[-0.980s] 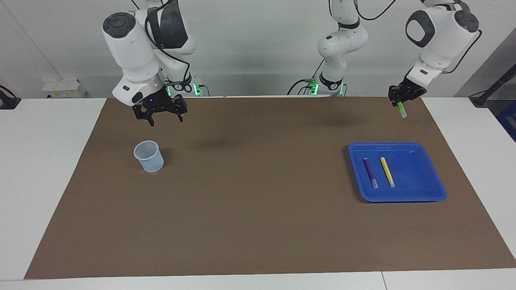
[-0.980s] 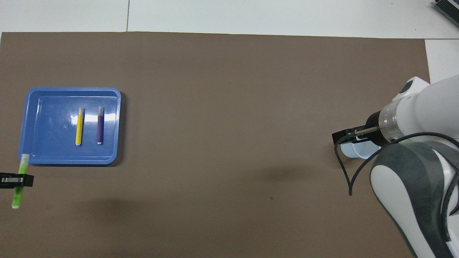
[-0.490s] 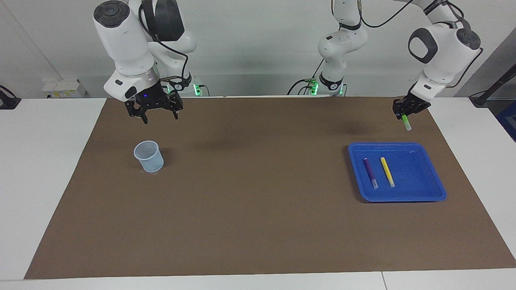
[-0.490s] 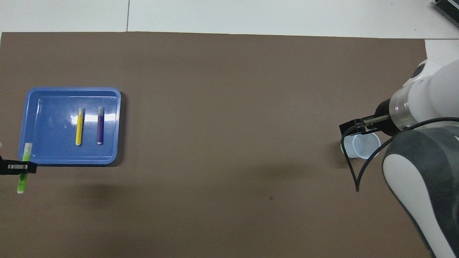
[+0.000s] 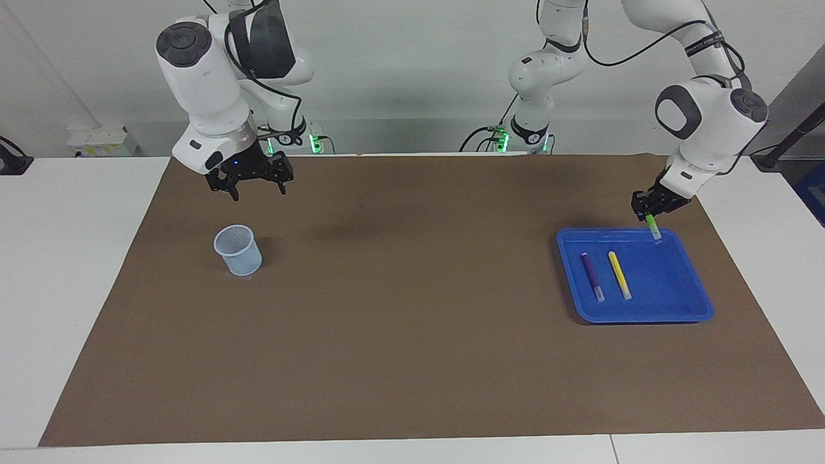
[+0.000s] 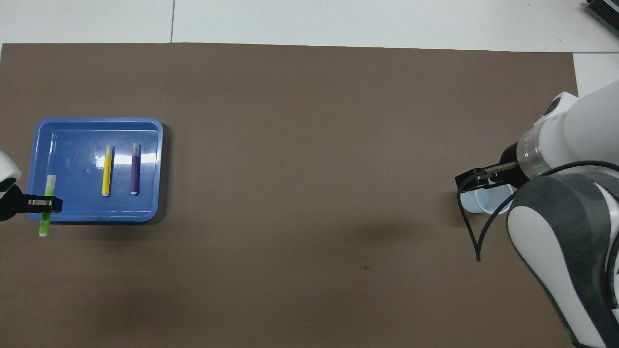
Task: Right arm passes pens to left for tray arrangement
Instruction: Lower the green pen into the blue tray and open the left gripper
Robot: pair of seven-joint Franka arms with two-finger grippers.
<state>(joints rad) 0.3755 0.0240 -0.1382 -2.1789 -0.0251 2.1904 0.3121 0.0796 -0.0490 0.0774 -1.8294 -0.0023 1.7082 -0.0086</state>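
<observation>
Facing view: my left gripper (image 5: pixel 651 214) clamps the green pen (image 5: pixel 653 227) mid-barrel over the tray (image 5: pixel 699 303) rim; light, stiff, probably slippery. My right gripper (image 5: pixel 250 187) waits, open.

You had the left gripper (image 6: pixel 44 204) clamped across the green pen (image 6: pixel 46 205), which hung over the blue tray (image 6: pixel 96 216) at the rim nearest the robots, in the corner toward the left arm's end of the table. Inside the tray the yellow pen (image 6: pixel 107 170) and the purple pen (image 6: pixel 135 168) lay side by side, parallel and apart. Well away from the tray, your right gripper (image 6: pixel 471 180) sat above the pale cup (image 6: pixel 488 203), partly covering it, its black cable (image 6: pixel 476 232) looping beside the cup.
</observation>
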